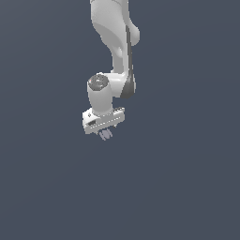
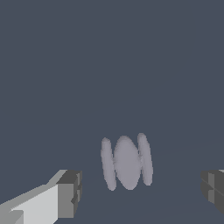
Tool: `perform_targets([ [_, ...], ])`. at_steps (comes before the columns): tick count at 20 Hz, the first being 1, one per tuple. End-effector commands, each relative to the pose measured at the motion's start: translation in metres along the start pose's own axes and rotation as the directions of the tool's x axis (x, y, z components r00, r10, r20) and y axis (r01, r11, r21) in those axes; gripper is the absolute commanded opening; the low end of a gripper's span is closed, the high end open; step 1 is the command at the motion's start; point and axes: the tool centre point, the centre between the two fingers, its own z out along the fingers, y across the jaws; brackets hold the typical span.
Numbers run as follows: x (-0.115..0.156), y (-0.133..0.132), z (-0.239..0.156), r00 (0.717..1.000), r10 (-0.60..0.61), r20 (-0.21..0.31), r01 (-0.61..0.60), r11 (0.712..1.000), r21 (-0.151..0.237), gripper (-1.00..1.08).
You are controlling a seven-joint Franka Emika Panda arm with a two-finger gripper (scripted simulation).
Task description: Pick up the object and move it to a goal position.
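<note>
End effector (image 2: 140,192) spread wide; object (image 2: 127,162) between fingertips, untouched, partly hidden in exterior view.

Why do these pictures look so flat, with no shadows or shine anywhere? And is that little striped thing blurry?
Exterior view: even lighting, plain dark ground with no cast shadows or glare; only soft shading on the arm; the object below the gripper is too small to show detail. Wrist view: the object has soft, fuzzy edges, while the fingers look sharp-edged; again no shadows.

A plain, dark slate-blue surface (image 1: 187,187) fills the whole background, uniform and unmarked in both views.
</note>
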Motion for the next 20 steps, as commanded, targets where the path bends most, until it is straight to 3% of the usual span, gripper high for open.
perform_targets([
  [1, -0.006, 0.000, 0.008, 0.999, -0.046, -0.001, 0.046, 0.999, 0.000, 1.00],
  [9, -0.016, -0.001, 0.024, 0.992, -0.128, -0.003, 0.128, 0.992, 0.000, 1.00],
  [20, -0.018, -0.001, 0.036, 0.991, -0.134, -0.003, 0.134, 0.991, 0.001, 1.00],
])
